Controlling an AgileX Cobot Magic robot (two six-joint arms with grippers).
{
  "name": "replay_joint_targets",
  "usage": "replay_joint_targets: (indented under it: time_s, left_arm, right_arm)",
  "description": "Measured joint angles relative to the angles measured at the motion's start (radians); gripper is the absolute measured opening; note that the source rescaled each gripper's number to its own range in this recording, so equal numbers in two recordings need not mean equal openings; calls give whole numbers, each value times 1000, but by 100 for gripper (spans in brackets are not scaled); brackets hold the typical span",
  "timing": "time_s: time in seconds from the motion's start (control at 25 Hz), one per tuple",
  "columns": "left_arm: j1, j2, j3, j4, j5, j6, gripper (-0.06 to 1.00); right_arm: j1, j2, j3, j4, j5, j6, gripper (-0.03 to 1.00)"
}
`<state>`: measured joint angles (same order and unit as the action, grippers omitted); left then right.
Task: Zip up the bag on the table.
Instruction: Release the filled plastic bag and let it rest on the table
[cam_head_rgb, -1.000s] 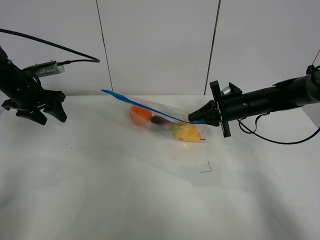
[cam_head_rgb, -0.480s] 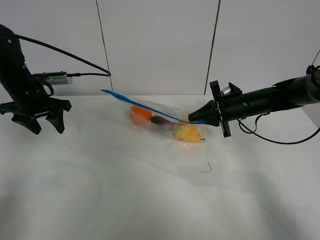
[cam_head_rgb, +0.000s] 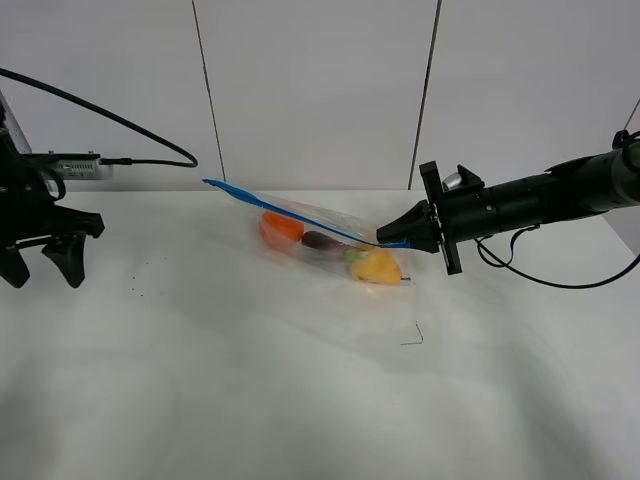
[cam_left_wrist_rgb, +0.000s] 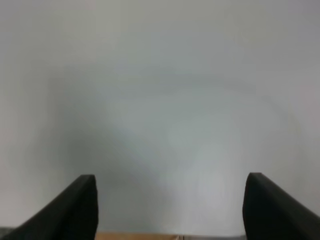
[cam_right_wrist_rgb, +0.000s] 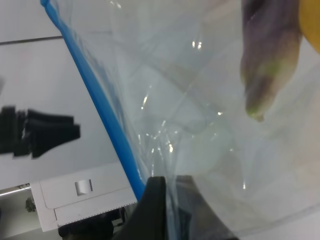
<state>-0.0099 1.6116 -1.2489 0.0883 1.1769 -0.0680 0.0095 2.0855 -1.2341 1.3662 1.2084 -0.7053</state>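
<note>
The clear bag (cam_head_rgb: 325, 238) lies at the back middle of the white table (cam_head_rgb: 250, 390), with an orange, a purple eggplant and a yellow pear showing through it. Its blue zipper strip (cam_head_rgb: 280, 210) runs raised from the far left end down to the right end. There my right gripper (cam_head_rgb: 386, 240) is shut on the strip's end. The right wrist view shows the blue zipper strip (cam_right_wrist_rgb: 97, 97) and crinkly bag (cam_right_wrist_rgb: 200, 100) close up, pinched between the right gripper (cam_right_wrist_rgb: 167, 197). My left gripper (cam_head_rgb: 40, 268) hangs open at the far left, well away from the bag. In its own view the left gripper (cam_left_wrist_rgb: 172, 212) frames only blurred white surface.
A small dark bent mark (cam_head_rgb: 412, 337) lies on the table in front of the bag. Grey wall panels (cam_head_rgb: 320, 90) stand behind the table. A black cable (cam_head_rgb: 110, 105) arcs from the left arm. The table's left edge is near the left gripper.
The left arm has swung leftward, its open fingers now pointing down near the table's left edge. The right gripper and the bag have not moved.
</note>
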Motion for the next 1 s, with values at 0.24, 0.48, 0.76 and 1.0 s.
replay_joint_targets:
  time_s: [0.24,0.48,0.76,1.0]
  left_arm:
    - [0,-277,186,0,0,-2,81]
    - [0,-569,406,1,-30,45,81]
    - [0,-854,650,-1,-98,68,81]
    - [0,-1008,747,-18,-122,68,81]
  right_arm:
    - [0,0,0,0,0,0,0]
    - [0,0,0,0,0,0,0]
    - [0,0,0,0,0,0,0]
    - [0,0,0,0,0,0,0]
